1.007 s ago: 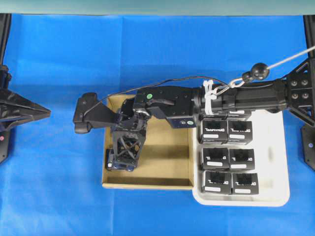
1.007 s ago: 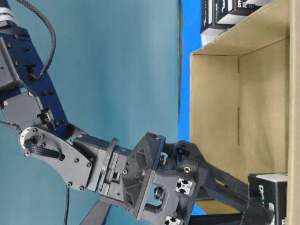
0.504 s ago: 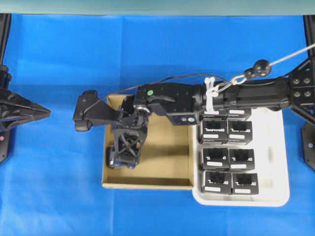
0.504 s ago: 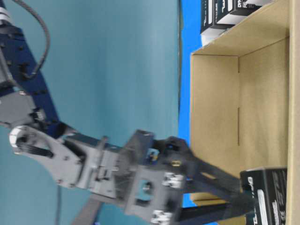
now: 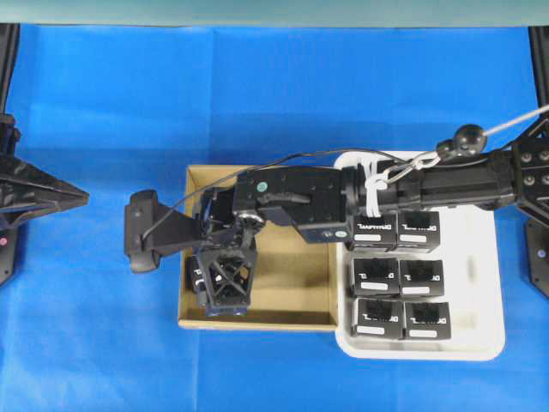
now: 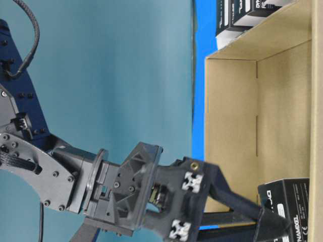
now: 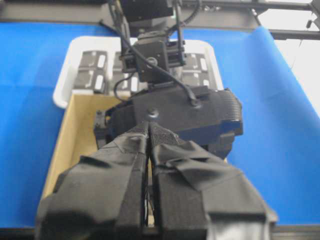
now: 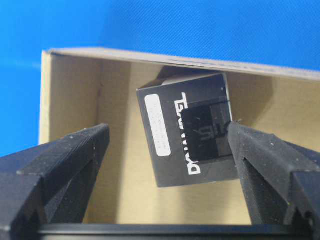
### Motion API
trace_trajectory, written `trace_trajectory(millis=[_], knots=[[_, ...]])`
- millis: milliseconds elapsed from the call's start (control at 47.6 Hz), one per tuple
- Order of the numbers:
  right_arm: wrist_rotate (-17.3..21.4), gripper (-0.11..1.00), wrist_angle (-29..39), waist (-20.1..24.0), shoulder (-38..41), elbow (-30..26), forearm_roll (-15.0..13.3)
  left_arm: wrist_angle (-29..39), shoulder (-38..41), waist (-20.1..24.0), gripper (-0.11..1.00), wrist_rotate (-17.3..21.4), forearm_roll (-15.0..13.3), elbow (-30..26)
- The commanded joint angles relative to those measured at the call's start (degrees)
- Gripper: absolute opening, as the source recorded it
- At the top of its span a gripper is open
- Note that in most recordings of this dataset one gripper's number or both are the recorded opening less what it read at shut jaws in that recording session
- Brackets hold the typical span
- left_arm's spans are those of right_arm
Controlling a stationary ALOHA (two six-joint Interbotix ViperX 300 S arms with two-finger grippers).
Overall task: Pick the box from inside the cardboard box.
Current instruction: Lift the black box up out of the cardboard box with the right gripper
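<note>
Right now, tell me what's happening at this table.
The right gripper reaches down into the cardboard box, jaws wide open around the one black box lying near its wall, not yet gripping it. More black boxes sit in the white tray. The left gripper is shut and holds nothing.

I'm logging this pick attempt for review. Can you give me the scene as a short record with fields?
target: the box, alone in the cardboard box, lying skewed near a wall
right gripper: open, fingers either side of the box, one fingertip at its edge, not closed on it
left gripper: shut, holding nothing, off to the side
white tray: beside the cardboard box, holding other black boxes
surface: blue cloth
</note>
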Motion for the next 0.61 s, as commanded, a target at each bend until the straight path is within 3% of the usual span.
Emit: trace_trajectory(millis=[0,189,588], knots=[[-0.18,0.98,-0.35,0.18,0.35,-0.18,-1.41,-0.44,0.53,-0.09,0.02,-0.26,0.18,-1.41],[-0.7,0.98,0.0,0.26,1.93,-0.09,-3.78,-0.44,0.53,-0.09,0.02,-0.26,0.18,-1.41],[0.44,0.98,-1.23,3.34,4.92,-0.09,-3.78,-0.53,0.79,-0.09,0.02,-0.26,0.18,-1.32]])
